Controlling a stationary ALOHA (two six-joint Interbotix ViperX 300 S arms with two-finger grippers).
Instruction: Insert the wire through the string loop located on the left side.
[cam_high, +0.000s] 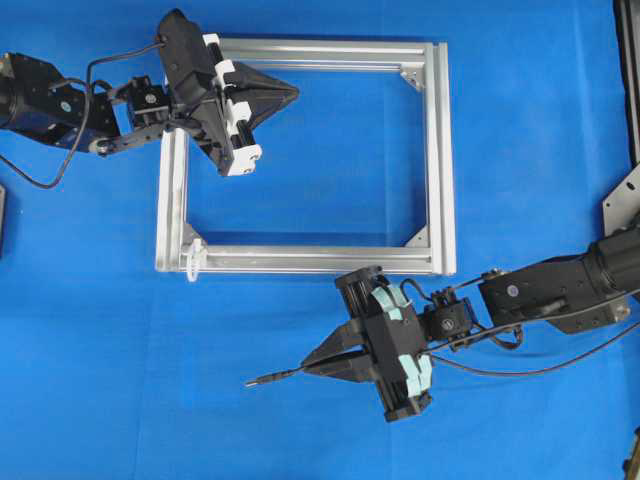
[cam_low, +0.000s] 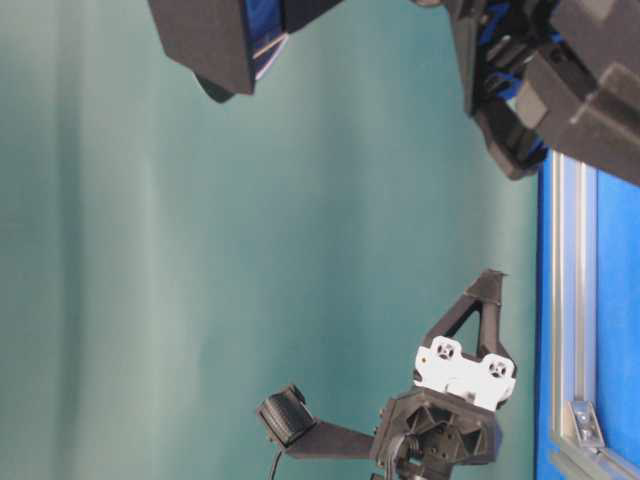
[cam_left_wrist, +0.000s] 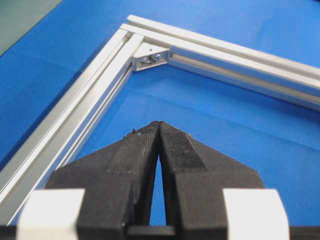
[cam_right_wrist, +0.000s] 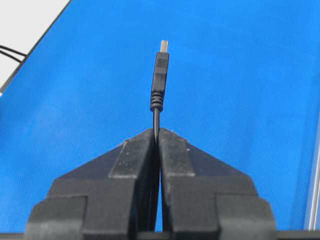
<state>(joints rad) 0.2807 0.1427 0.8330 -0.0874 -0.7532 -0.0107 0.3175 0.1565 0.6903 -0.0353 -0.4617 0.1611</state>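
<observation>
My right gripper (cam_high: 308, 368) is shut on the wire (cam_high: 272, 379), whose slim plug end sticks out to the left past the fingertips. In the right wrist view the wire (cam_right_wrist: 159, 80) rises straight from the pinched tips of the right gripper (cam_right_wrist: 157, 131), metal tip up. The rest of the wire (cam_high: 540, 368) trails off to the right. The string loop (cam_high: 195, 260) is a small whitish ring on the frame's lower bar near its left corner, up and left of the plug. My left gripper (cam_high: 292, 93) hangs shut and empty over the frame's upper left; its tips (cam_left_wrist: 158, 123) meet.
The aluminium frame (cam_high: 440, 160) lies on the blue cloth with corner brackets (cam_high: 411, 77) inside its corners. In the table-level view the left gripper (cam_low: 488, 278) hangs beside the frame bar (cam_low: 570, 300). A metal plate (cam_high: 622, 200) sits at the right edge.
</observation>
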